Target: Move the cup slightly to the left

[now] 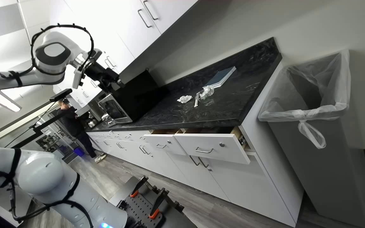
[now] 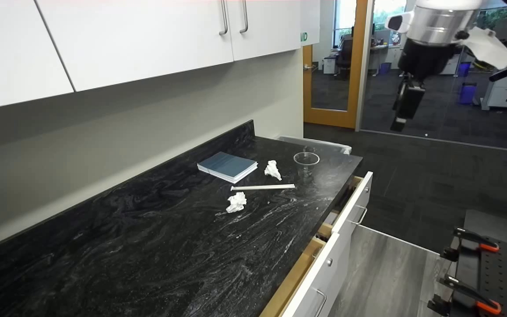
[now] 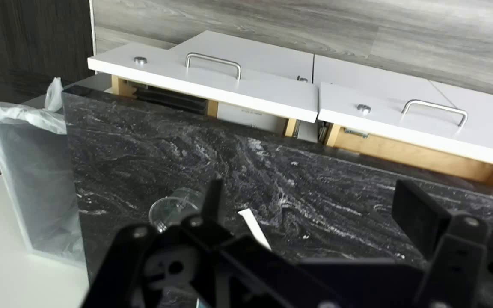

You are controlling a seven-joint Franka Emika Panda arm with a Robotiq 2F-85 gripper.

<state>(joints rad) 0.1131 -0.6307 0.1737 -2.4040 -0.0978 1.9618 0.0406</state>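
Seeing black with pale swirls on counter (image 2: 148, 246), slate blue on book cover (image 2: 228, 164), white on crumpled wads (image 2: 236, 202) and drawer fronts (image 1: 213, 141), clear on cup (image 2: 306, 168), grey woodgrain on floor (image 2: 381, 273), mostly black on gripper (image 3: 310, 192), black plus orange on clamps (image 2: 469, 292).

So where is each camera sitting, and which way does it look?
In an exterior view: beside the arm, tilted, facing open drawers and a bin; several arm sections and the jaws show.
In an exterior view: higher than the counter, looking along it toward a wood-framed door; wrist and jaws show at upper right.
Wrist view: on that wrist, looking down at the counter and clear cup; the jaws show, standing apart.
Both exterior views share the blue book.
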